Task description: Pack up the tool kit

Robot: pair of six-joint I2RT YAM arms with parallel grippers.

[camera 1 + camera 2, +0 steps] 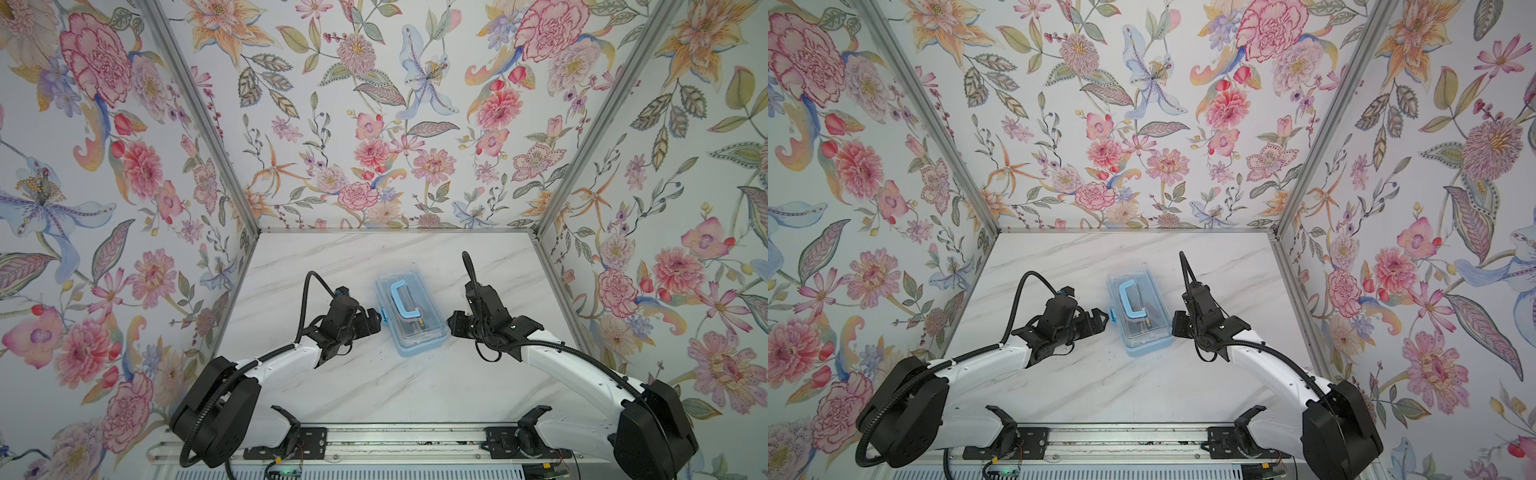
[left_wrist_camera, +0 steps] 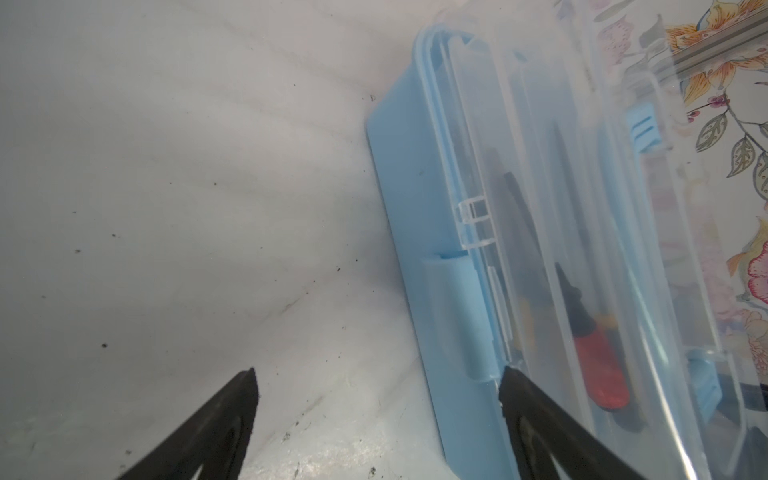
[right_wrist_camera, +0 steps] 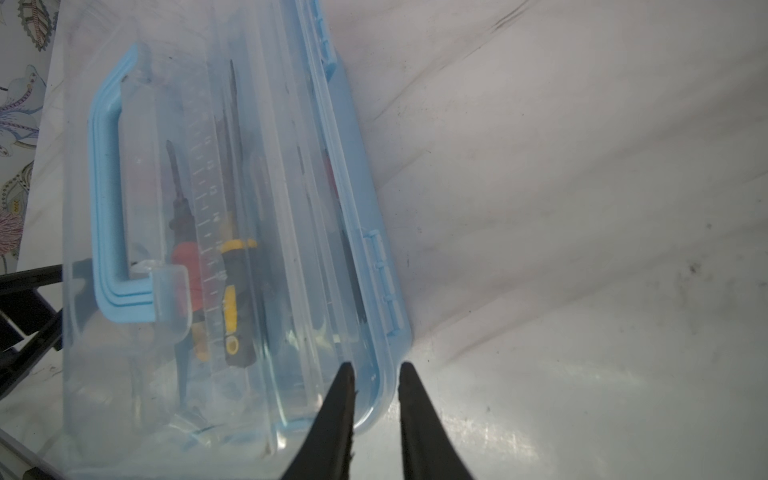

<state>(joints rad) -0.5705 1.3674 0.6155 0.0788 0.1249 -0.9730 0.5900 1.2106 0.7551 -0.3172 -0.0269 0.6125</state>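
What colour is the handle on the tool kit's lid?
Light blue handle, best seen in the right wrist view.

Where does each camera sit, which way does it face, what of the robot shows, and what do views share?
A top view: high above the base, looking down and forward at the tool kit; both arms show.
A top view: beside it, same aim and arms.
Left wrist: on the left arm, looking past the left pincer at the tool kit.
Right wrist: on the right arm, past the right pincer at its opposite side.
Shared: all show the tool kit.
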